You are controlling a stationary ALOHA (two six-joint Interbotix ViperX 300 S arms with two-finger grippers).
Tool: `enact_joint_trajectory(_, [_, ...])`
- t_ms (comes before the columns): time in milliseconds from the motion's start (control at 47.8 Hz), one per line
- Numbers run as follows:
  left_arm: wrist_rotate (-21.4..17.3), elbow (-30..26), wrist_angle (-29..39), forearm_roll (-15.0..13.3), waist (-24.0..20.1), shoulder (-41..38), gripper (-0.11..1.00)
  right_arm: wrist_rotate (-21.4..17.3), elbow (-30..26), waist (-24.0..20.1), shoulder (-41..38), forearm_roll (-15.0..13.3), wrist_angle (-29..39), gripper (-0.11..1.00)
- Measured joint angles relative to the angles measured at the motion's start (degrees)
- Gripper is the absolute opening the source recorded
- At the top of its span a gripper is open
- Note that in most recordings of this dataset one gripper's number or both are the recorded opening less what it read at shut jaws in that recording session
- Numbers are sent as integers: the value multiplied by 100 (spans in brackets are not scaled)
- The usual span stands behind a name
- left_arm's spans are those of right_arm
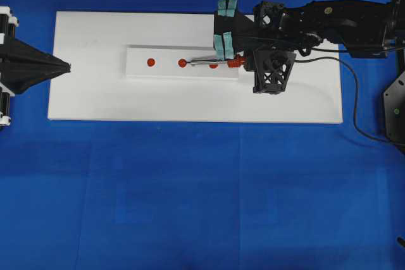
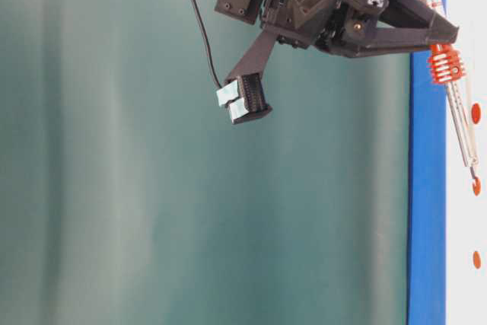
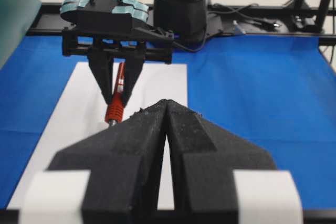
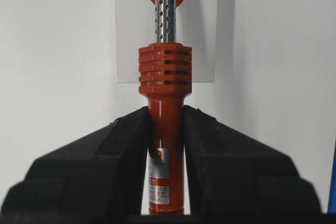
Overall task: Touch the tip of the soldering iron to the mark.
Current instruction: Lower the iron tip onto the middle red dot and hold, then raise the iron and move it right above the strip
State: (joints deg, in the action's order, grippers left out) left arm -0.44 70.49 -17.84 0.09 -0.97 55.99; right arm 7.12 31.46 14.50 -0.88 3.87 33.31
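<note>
The soldering iron [image 1: 218, 62] lies nearly level over a white strip [image 1: 139, 55] that bears three red marks. Its red-orange handle [image 4: 165, 124] is clamped between the fingers of my right gripper [image 4: 165, 114], which shows in the overhead view [image 1: 245, 61] too. The ribbed collar [image 4: 165, 69] and silver shaft [image 4: 165, 9] point away from it. The tip [image 1: 186, 63] sits at the edge of the middle mark [image 1: 182, 63]. In the table-level view the tip [image 2: 473, 176] meets that mark [image 2: 476, 186]. My left gripper [image 1: 65, 66] is shut and empty at the board's left end.
The strip lies on a white board [image 1: 190, 102] on blue cloth. Other red marks sit at the strip's left [image 1: 150, 62] and under the shaft [image 1: 213, 65]. The iron's black cord [image 1: 354, 93] loops off the board's right edge. The right arm's base [image 3: 181, 3] stands beyond the board.
</note>
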Motion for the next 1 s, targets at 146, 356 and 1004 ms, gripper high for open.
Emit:
enact_joint_trajectory(146, [0,0,-9,0,0,0,0,-26,0,0,0,0,0,6])
enact_joint_trajectory(356, [0,0,-9,-9,0,0,0,-70,0,0,0,9,9,6])
enact_joint_trajectory(1004, [9,0,-9,-9,9,0,0,-79,-26,0,0,9,123,6])
